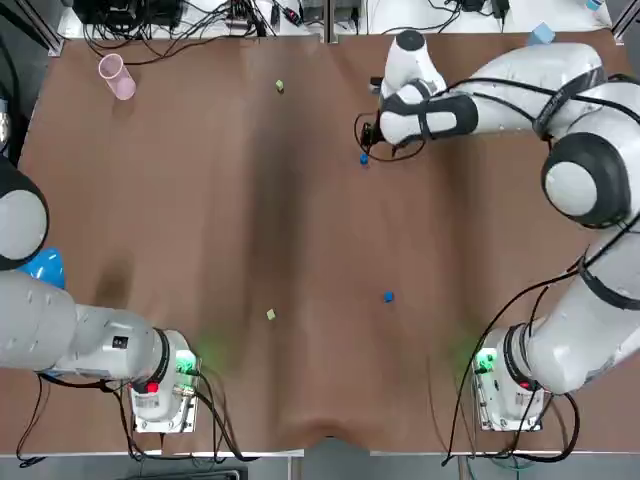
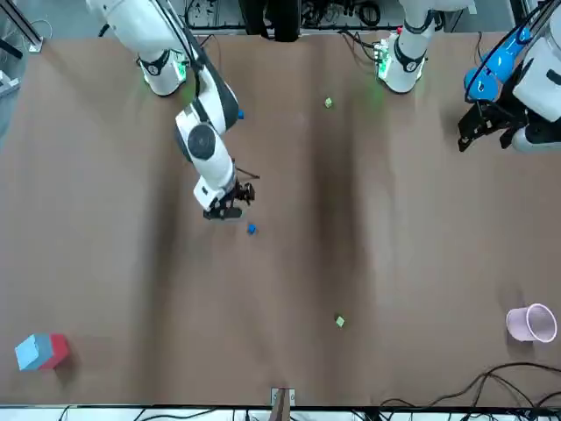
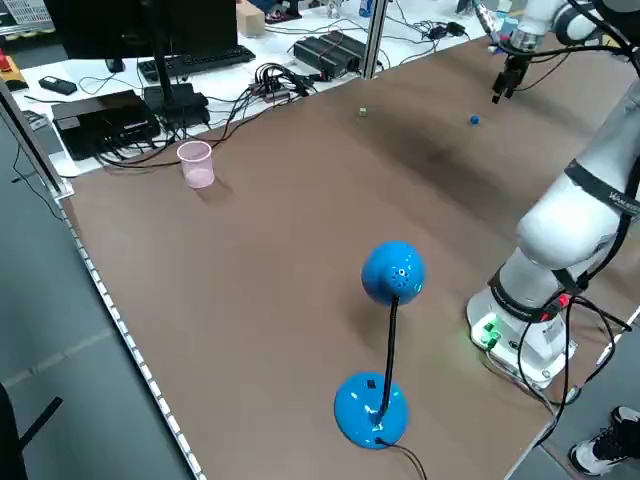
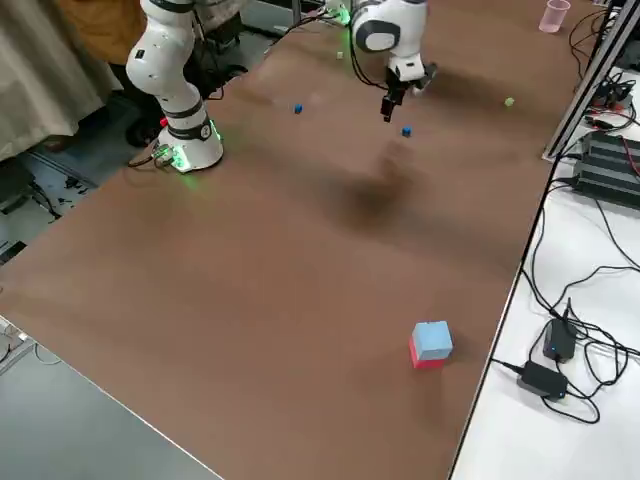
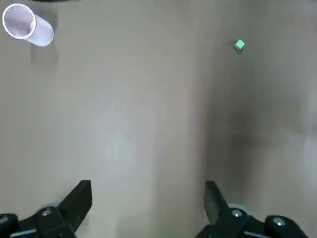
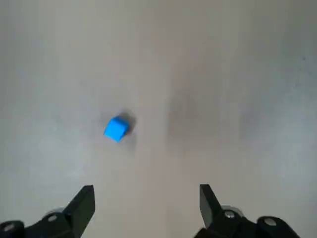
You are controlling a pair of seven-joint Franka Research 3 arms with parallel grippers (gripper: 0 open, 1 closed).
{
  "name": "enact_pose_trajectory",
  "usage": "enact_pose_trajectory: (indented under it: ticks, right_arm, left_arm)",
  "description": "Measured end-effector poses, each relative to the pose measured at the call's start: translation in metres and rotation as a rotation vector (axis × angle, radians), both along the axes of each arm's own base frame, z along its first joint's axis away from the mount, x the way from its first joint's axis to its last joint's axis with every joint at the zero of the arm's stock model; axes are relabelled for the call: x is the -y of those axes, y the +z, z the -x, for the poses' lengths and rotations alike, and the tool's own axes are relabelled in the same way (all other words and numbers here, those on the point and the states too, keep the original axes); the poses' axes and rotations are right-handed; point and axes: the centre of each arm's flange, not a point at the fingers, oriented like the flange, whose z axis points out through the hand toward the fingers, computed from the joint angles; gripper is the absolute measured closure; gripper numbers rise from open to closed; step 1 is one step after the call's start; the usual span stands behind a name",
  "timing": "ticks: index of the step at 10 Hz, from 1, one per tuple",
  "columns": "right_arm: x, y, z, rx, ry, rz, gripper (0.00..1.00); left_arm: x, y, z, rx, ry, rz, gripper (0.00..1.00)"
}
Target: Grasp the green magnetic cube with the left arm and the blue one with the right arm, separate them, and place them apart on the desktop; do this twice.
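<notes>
My right gripper [image 1: 366,136] hangs open over the far side of the table, just above and beside a small blue cube [image 1: 364,158] that lies loose on the desktop. In the right wrist view the same blue cube [image 6: 116,129] sits beyond the spread fingers [image 6: 81,206], apart from them. A green cube [image 1: 280,87] lies alone farther left at the back. A second blue cube [image 1: 388,296] and a second green cube [image 1: 270,315] rest separately nearer the arm bases. My left gripper [image 2: 480,130] is parked at the table's left side, open and empty; its wrist view shows the far green cube [image 5: 239,45].
A pink cup [image 1: 117,77] stands upright at the far left corner. A red and blue block [image 2: 41,351] stands at the far right corner. A blue desk lamp [image 3: 392,275] stands by the left arm. Cables run along the far edge.
</notes>
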Motion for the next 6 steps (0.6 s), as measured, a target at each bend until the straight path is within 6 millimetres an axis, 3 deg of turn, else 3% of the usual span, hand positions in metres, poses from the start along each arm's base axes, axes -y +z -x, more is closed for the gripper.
enact_pose_trajectory:
  ticks: [2, 3, 5, 6]
  right_arm:
    - [0.008, 0.004, -0.029, 0.018, -0.057, 0.007, 0.06]
    - [0.002, 0.002, -0.034, 0.022, -0.086, 0.008, 0.07]
    - [-0.033, -0.012, -0.029, 0.016, -0.158, 0.005, 0.07]
    - [-0.045, -0.016, -0.029, 0.017, -0.191, 0.001, 0.07]
  left_arm:
    - [0.007, -0.019, -0.007, -0.034, 0.000, -0.011, 0.00]
    - [0.018, -0.032, -0.013, -0.056, 0.025, -0.012, 0.00]
    - [0.036, -0.041, -0.015, -0.066, 0.061, -0.012, 0.00]
    - [0.032, -0.037, -0.016, -0.060, 0.071, -0.011, 0.00]
